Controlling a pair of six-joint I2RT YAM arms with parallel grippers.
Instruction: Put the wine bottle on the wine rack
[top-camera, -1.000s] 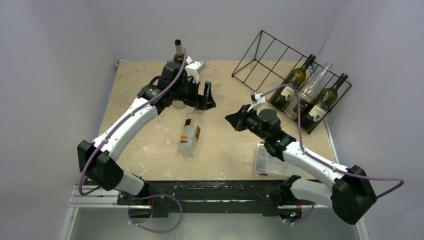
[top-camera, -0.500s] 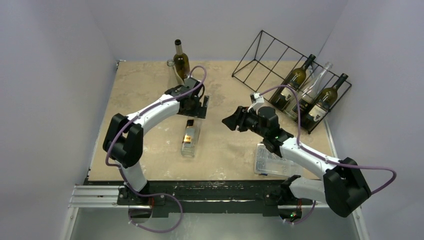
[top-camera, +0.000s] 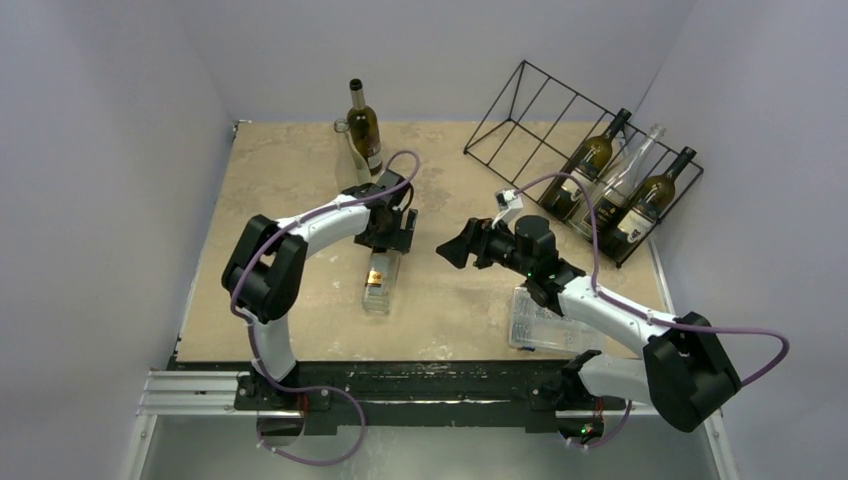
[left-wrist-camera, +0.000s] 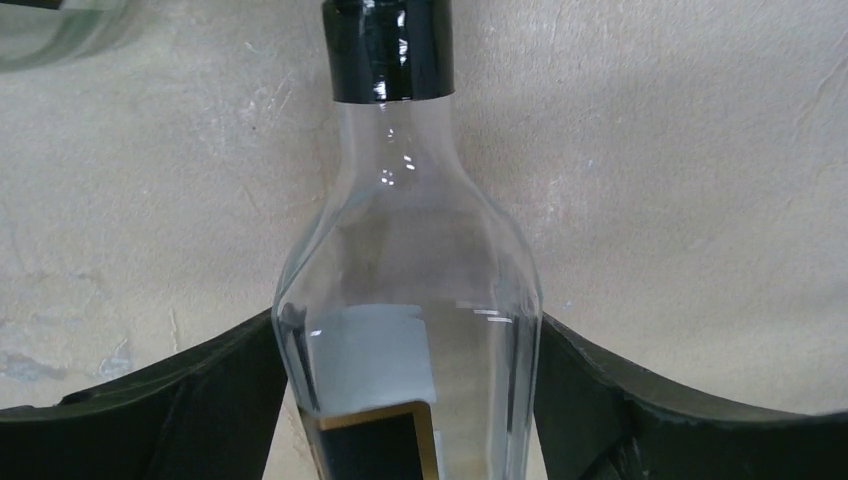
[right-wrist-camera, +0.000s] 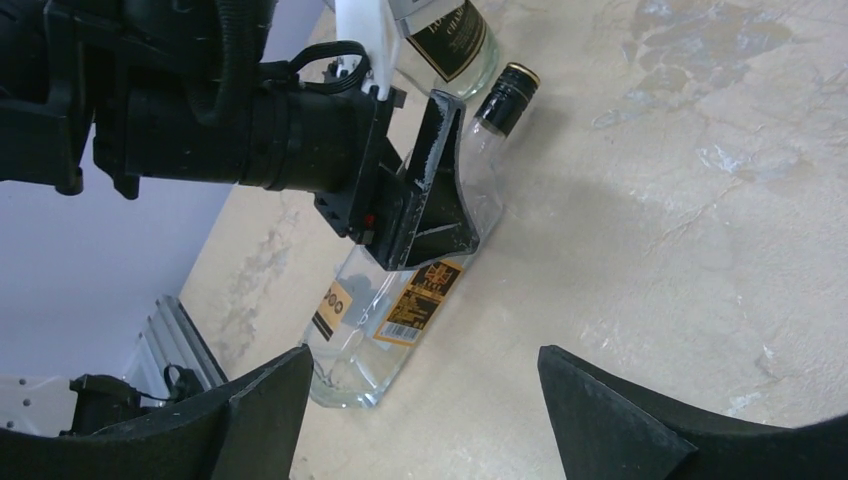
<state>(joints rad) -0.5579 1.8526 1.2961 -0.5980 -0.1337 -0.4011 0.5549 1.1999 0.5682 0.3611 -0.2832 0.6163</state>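
A clear glass wine bottle (top-camera: 380, 275) with a black cap and a black-and-gold label lies flat on the table, neck pointing away. My left gripper (top-camera: 390, 232) is down over its shoulder. In the left wrist view the bottle (left-wrist-camera: 405, 250) fills the gap of the left gripper (left-wrist-camera: 410, 330), both fingers against the glass. My right gripper (top-camera: 448, 250) hangs open to the right of it, nothing between its fingers; its view shows the bottle (right-wrist-camera: 400, 300) beyond the right gripper (right-wrist-camera: 425, 355). The black wire wine rack (top-camera: 560, 85) stands at the back right.
Three bottles lie in the rack's right-hand slots: a dark one (top-camera: 590, 160), a clear one (top-camera: 632, 160) and another dark one (top-camera: 655, 195). A dark green bottle (top-camera: 363, 125) stands upright behind the left gripper. A clear plastic box (top-camera: 540, 325) sits under the right arm.
My left arm has swung down from beside the standing bottle onto the lying bottle, and its jaws have narrowed onto the glass. The right gripper has opened and stayed roughly in place.
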